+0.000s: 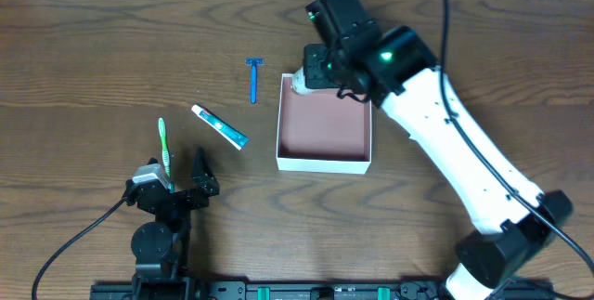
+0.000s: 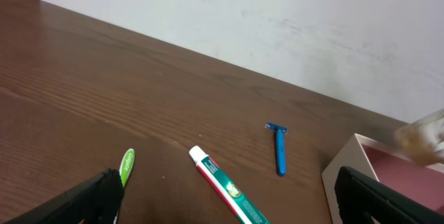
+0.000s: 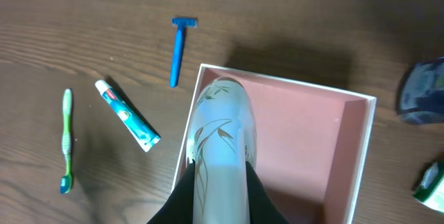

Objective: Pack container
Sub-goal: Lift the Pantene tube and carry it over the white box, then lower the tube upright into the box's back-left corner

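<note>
The container [image 1: 324, 161] is a square shallow box with white walls and a pinkish inside, at mid table; it also shows in the right wrist view [image 3: 361, 148] and the left wrist view [image 2: 347, 168]. My right gripper [image 3: 220, 196] is shut on a pale frosted bottle [image 3: 220, 134] with a leaf print, held over the container's far left corner [image 1: 302, 82]. My left gripper [image 2: 229, 203] is open and empty, low near the table's front left [image 1: 172, 189]. A green toothbrush [image 1: 164, 147], a toothpaste tube [image 1: 220, 126] and a blue razor [image 1: 253, 79] lie left of the container.
The toothpaste tube [image 2: 225, 186], the razor [image 2: 279, 148] and the toothbrush [image 2: 127, 165] lie ahead of my left gripper. A white wall [image 2: 277, 16] stands behind the table. Dark blue and green objects [image 3: 423, 92] show at the right edge of the right wrist view.
</note>
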Controlling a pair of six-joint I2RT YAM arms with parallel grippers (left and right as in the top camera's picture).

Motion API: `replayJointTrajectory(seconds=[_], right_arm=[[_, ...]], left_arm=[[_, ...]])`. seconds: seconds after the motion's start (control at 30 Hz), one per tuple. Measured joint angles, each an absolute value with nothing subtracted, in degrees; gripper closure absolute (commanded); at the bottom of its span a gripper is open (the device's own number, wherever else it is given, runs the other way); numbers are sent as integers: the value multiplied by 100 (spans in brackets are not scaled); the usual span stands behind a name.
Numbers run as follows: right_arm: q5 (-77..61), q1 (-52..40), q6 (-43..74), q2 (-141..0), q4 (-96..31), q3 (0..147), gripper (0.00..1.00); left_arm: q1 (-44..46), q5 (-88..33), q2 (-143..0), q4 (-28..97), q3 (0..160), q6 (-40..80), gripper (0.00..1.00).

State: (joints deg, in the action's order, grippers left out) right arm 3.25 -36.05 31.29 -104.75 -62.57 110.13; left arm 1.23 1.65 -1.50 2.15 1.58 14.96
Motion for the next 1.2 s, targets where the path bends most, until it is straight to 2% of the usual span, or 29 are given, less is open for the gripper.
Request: replayJointTrajectory(seconds=[1.2], right_arm=[[390, -3752, 3352, -11493, -5865, 11013, 99]], left_arm=[[123, 165, -150, 215, 158, 1496, 2]])
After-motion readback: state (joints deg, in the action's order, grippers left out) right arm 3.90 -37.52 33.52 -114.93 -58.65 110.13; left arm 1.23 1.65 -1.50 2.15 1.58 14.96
